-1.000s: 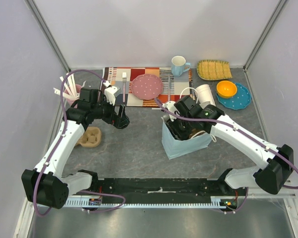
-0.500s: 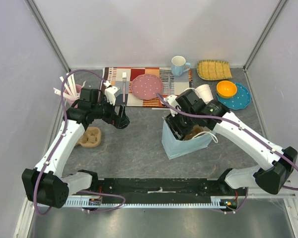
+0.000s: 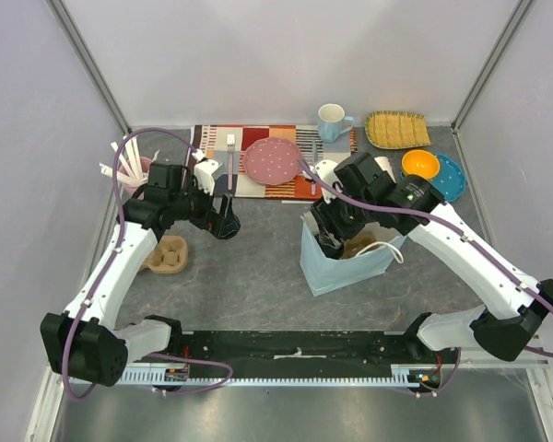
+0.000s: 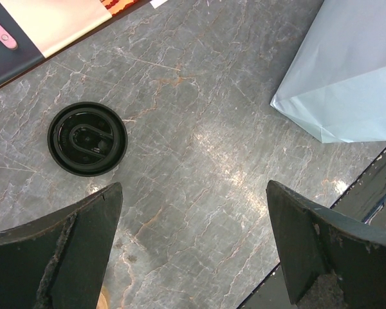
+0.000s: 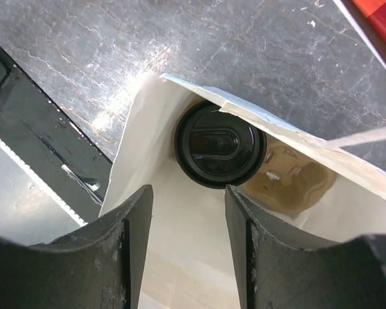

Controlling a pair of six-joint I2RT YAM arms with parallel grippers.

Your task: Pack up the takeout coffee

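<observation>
Right claw [image 5: 188, 199] lifted clear, released, empty; black-lidded cream paper cup [image 5: 220, 152] now directly below it inside light blue paper bag [image 5: 148, 129], probably upright (body hidden). Packing apparently done. Left claw [image 4: 193, 219] spread, idle.

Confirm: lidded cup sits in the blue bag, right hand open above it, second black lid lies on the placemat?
No: the second black lid lies on the grey table, beside the placemat; left wrist view shows it. Rest holds: lidded cup in the blue bag, right hand open above it.
</observation>
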